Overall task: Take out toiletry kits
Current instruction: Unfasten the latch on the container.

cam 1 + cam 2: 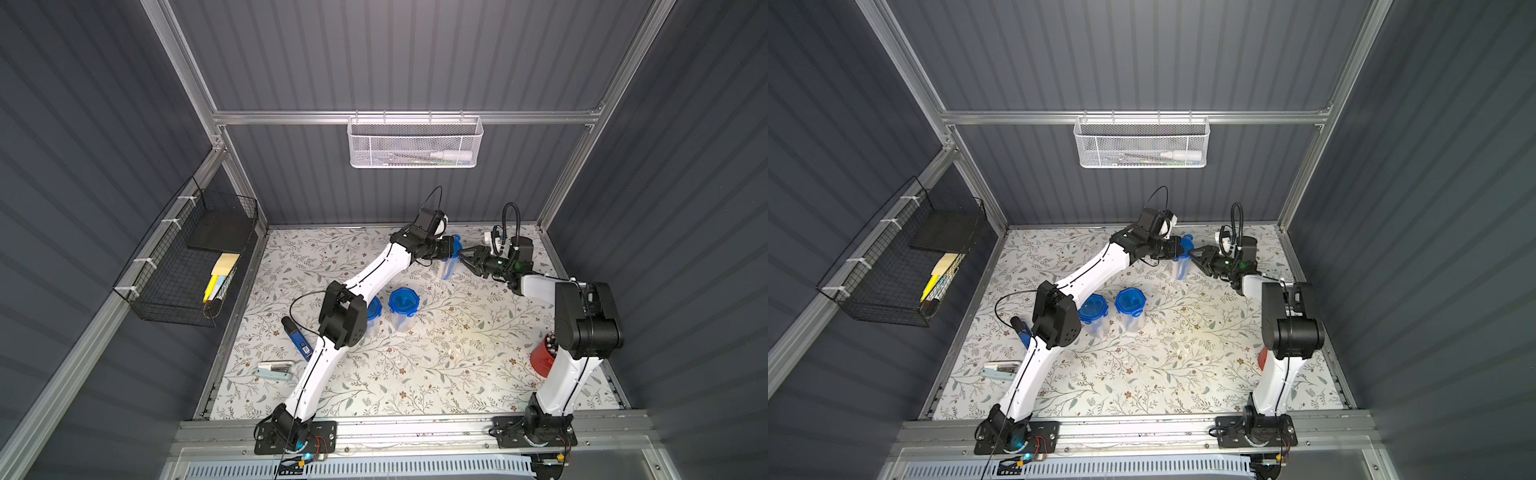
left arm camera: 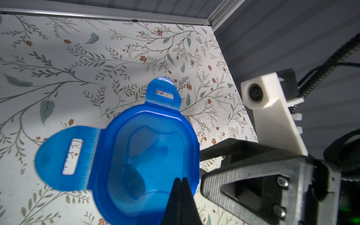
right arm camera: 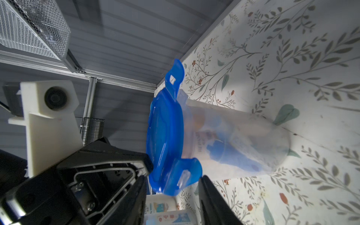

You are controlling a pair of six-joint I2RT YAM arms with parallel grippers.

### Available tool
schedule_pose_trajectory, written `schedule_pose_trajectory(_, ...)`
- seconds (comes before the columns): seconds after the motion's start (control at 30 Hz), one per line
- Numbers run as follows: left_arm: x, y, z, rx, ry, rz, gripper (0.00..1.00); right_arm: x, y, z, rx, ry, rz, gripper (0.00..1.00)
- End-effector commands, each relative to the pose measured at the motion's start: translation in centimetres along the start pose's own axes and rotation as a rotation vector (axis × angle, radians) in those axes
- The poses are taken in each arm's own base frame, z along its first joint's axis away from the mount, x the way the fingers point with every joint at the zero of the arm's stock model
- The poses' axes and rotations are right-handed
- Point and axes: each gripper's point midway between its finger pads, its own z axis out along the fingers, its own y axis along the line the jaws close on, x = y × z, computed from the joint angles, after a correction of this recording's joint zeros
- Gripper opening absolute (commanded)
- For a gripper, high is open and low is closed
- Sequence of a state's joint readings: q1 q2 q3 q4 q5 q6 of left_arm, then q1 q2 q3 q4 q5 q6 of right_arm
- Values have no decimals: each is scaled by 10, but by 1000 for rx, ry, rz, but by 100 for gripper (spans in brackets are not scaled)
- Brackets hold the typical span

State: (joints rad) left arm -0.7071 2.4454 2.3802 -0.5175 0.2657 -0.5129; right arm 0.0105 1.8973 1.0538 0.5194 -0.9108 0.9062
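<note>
A clear jar with a blue clip lid stands near the back of the floral table. A toiletry kit shows dimly through its frosted wall as blue and tan shapes. My left gripper is shut, its tips against the lid's top. My right gripper is open, one lid clip flap lying between its fingers with gaps on both sides. Two other flaps stick outward. White-blue toothpaste packs lie farther off to the left.
Two more blue-lidded jars stand mid-table beside my left arm. A dark-blue gadget and a white stapler-like thing lie at the left, a red cup at the right. A white mesh basket hangs on the back wall.
</note>
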Motion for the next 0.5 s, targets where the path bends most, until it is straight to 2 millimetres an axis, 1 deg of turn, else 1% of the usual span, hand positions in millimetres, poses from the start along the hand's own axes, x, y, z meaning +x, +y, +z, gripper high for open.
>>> schedule_pose_trajectory(0.0,20,17,19,-18,54,-14,0,-4,1,2,-39,-9,-4,48)
schedule_pose_trajectory(0.2,25,23,25,-22,66,-24,0,-8,-8,5,-38,-16,7,49)
schedule_pose_trajectory(0.47,26,28,29,-32,70,-34,0,-11,4,6,-128,-24,-22,48)
